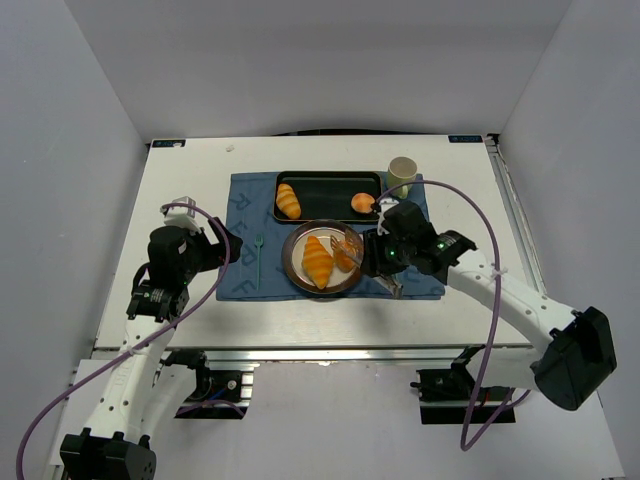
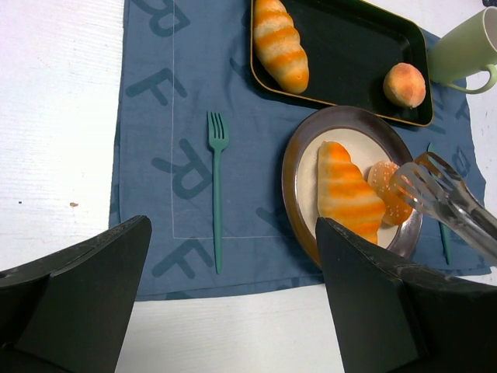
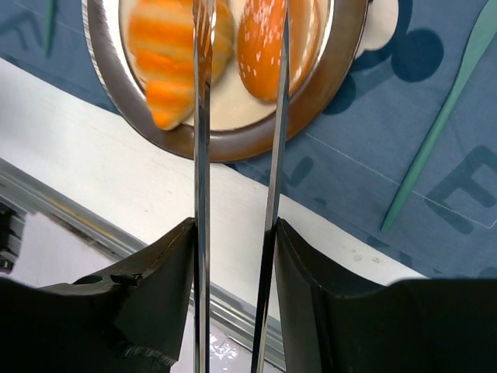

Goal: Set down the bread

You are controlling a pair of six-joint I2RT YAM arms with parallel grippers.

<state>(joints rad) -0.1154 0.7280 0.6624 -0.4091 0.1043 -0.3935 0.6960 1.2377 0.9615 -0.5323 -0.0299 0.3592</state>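
Now, your right gripper [image 3: 233,233] is clamped on the tongs [image 3: 202,155]; the round bun [image 3: 264,39] lies dead ahead at their tips, on the plate [image 3: 210,144]. Stay with that arm; your left gripper [image 2: 233,311] hangs spread, farther off.

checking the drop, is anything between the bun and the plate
Nothing visible does. The bun sits on the plate, right beside the striped bread lying there.
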